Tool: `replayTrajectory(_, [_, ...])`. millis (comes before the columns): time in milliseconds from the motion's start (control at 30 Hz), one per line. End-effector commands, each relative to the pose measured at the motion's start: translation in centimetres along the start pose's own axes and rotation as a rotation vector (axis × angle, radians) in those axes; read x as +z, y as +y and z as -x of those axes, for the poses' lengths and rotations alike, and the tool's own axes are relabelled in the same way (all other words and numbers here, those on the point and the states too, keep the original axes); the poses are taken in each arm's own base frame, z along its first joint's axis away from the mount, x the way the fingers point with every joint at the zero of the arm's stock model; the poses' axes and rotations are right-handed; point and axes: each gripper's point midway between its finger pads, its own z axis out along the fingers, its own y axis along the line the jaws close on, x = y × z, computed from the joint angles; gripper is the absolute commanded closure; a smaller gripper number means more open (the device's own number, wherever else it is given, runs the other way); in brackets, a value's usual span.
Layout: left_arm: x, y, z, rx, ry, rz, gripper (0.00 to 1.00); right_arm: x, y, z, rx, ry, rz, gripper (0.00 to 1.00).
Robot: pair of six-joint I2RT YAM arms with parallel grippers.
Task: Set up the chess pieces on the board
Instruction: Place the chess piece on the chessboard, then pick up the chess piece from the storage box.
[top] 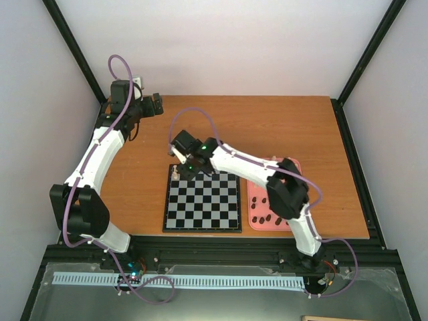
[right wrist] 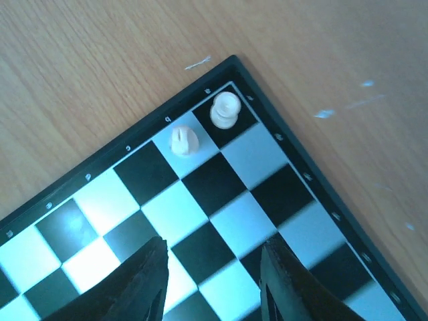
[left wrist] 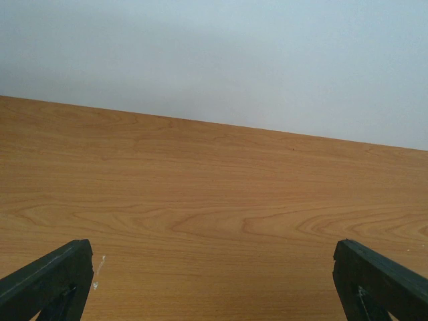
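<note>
R gripper (right wrist: pixel 214 249): part open, empty, over board (right wrist: pixel 231 214).
Corner pc (right wrist: pixel 225 109): cream, upright, dark corner sq.
2nd pc (right wrist: pixel 184 140): cream, adjoining light sq.
L gripper (left wrist: pixel 212 247): wide open, empty, over table (left wrist: pixel 214 167).

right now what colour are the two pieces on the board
Pale cream, both the corner piece and its neighbour; clearest in the right wrist view.

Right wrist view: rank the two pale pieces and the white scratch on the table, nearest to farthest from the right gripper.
From the right gripper:
1. Second-square piece, left of centre.
2. Corner piece, just beyond, on the board's corner square.
3. White scratch, on the table past that corner.
</note>
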Motion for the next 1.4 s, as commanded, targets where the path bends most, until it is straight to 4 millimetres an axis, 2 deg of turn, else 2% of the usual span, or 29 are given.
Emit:
replayTrajectory(0, [-1.6,-0.7,1.8,0.014,-0.055,-0.018,0.0,-5.2,-3.8,1.2,0.077,-0.14,-0.106,0.6])
replayTrajectory(67, [-1.6,-0.8,1.8,0.014,-0.055,-0.028,0.0,-5.6,-6.4,-0.2,0.132,-0.133,-0.149,0.6])
replayTrajectory(267, [-1.1,-1.1,1.5,0.008,-0.042,-0.047,0.0,-5.5,-16.0,-7.4,0.36,-0.046,-0.292,0.59])
replayTrajectory(367, [-0.6,-1.1,1.4,0.006,-0.034,-0.049,0.0,-6.0,-19.9,-10.5,0.457,-0.019,-0.358,0.57])
replayTrajectory(467, [-0.3,-1.1,1.3,0.004,-0.029,-0.047,0.0,-6.2,-22.3,-12.8,0.514,0.011,-0.416,0.57])
replayTrajectory(567, [0.0,-1.1,1.1,0.002,-0.022,-0.048,0.0,-6.1,-23.6,-14.5,0.547,0.042,-0.451,0.57])
replayTrajectory(900, [0.5,-1.1,0.9,-0.001,-0.012,-0.047,0.0,-6.4,-25.4,-17.1,0.579,0.103,-0.517,0.56])
replayTrajectory(1267, [0.8,-1.1,0.8,-0.008,-0.006,-0.053,0.0,-7.6,-25.0,-17.9,0.592,0.093,-0.529,0.57])
replayTrajectory(1367, [0.9,-1.2,0.8,-0.009,-0.005,-0.057,0.0,-8.6,-24.7,-17.1,0.598,0.03,-0.516,0.57])
